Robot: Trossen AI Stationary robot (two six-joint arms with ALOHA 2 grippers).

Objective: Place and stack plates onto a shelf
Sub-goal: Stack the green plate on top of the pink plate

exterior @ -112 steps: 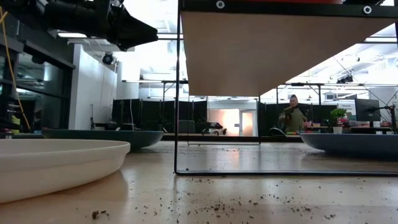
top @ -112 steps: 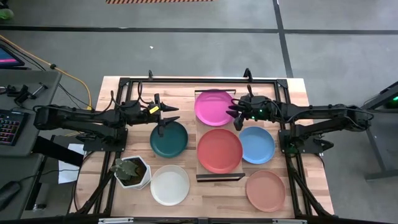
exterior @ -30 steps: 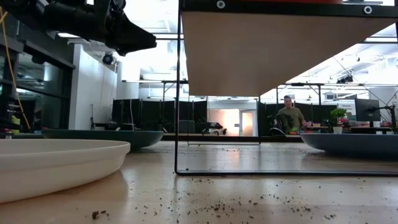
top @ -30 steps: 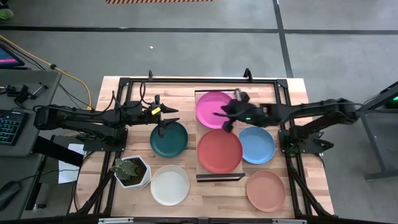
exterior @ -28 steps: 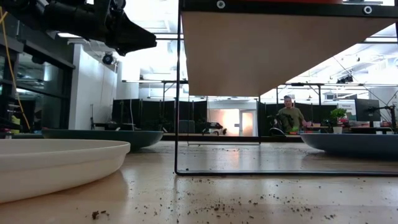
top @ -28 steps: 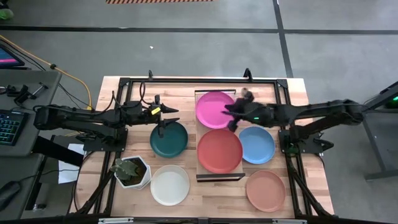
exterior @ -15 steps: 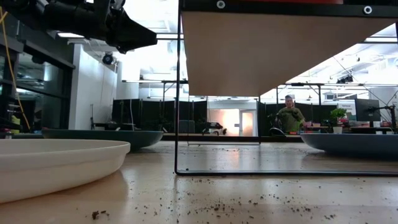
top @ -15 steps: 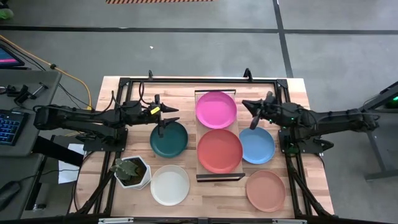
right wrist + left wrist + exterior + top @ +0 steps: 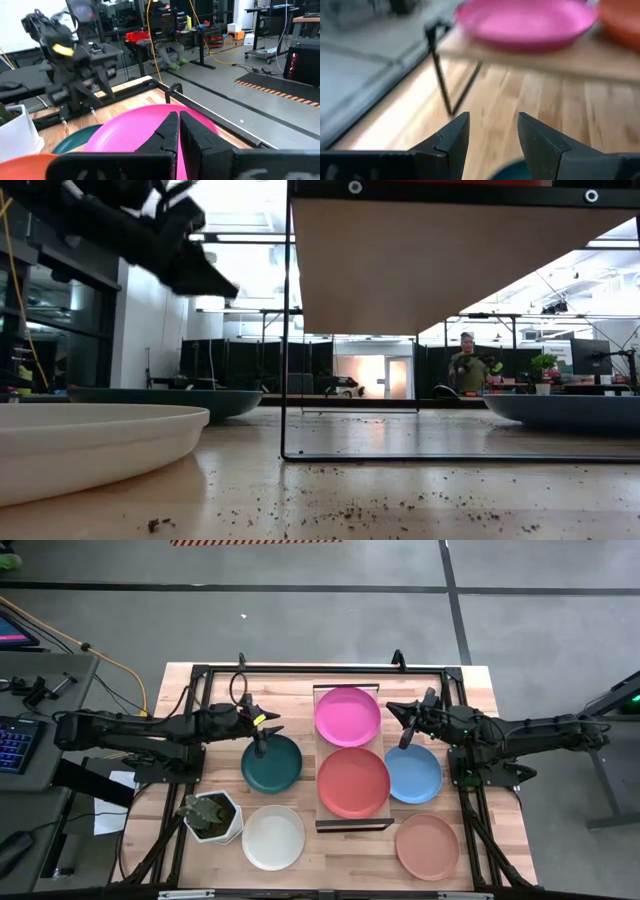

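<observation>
1. The shelf stands mid-desk, a light-wood board with dark frame edges, and it carries two plates.
2. The magenta plate lies on the shelf's far half, and the coral red plate lies on its near half, just beside it.
3. The left gripper hovers over the far rim of the dark teal plate, which sits on the desk just left of the shelf.
4. In the left wrist view, the left gripper has its fingers parted with a clear gap, and nothing between them; the magenta plate shows ahead, up on the shelf.
5. The right gripper hangs just right of the magenta plate, above the far edge of the light blue plate, which rests on the desk against the shelf's right side.
6. From the right wrist view, the right gripper has its fingers drawn together with only a thin slit, gripping nothing.
7. The white plate sits at the desk's near left, beside the white hexagonal plant pot.
8. The salmon tan plate sits at the desk's near right, apart from the shelf.
9. In the low view, the white plate fills the near left, and a person stands far back in the room.
</observation>
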